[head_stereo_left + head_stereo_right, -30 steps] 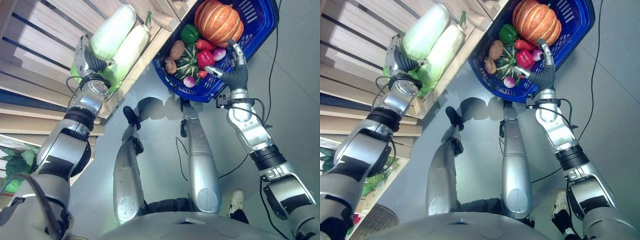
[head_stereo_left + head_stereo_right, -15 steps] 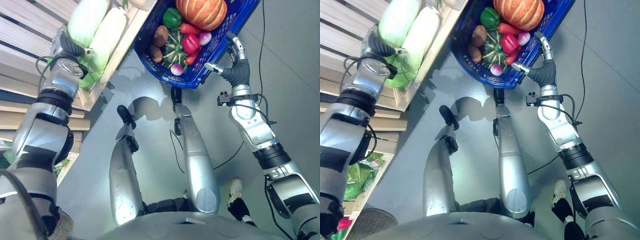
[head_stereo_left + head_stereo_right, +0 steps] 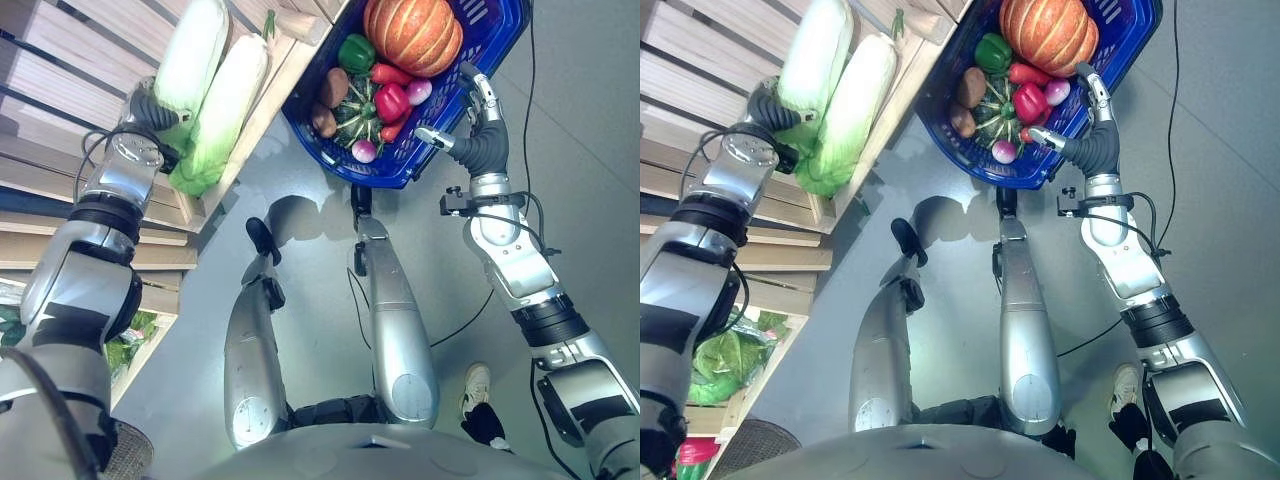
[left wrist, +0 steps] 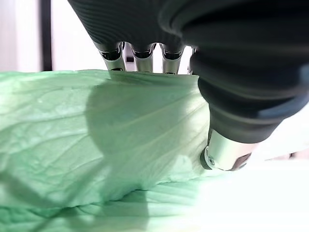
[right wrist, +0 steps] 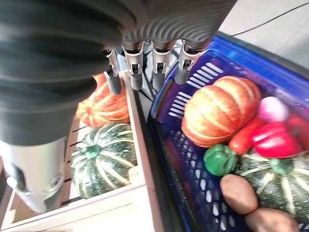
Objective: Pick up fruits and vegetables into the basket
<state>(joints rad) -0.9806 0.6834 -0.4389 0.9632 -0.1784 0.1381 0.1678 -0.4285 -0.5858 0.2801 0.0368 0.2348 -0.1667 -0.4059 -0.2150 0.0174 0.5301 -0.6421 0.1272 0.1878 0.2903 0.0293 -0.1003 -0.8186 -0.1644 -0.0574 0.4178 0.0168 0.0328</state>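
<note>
Blue plastic basket [image 3: 495, 60] with slotted walls sits on the grey floor [image 3: 590, 200], already loaded with produce. An orange ribbed pumpkin [image 3: 412, 33] fills its far end. Beside the pumpkin lie a green bell pepper [image 3: 356, 52], a red pepper [image 3: 391, 101], a long red chilli [image 3: 388, 74] and a pink-and-white radish [image 3: 419, 91]. Nearer the robot are two brown potatoes [image 3: 334, 87], a dark green striped squash [image 3: 352, 112] and a second small radish [image 3: 364, 150].

Next to the basket, on the robot's left, stands a pale wooden slatted shelf [image 3: 70, 60] holding two long napa cabbages [image 3: 222, 100] lying side by side (white stalks, green leafy ends). The left hand [image 3: 150, 112] is at the leafy end of the cabbage nearer the shelf's back; in its wrist view the fingers [image 4: 136, 54] reach over the green leaf and their tips are hidden behind it, so I cannot tell whether they grip it.

The right hand [image 3: 478, 125] hovers at the basket's rim, fingers [image 5: 145, 65] straight and relaxed, thumb spread apart, holding nothing. Its wrist view also shows a wooden crate [image 5: 137, 193] beside the basket with a green striped squash [image 5: 101, 159] and another orange pumpkin [image 5: 104, 108] inside.
</note>
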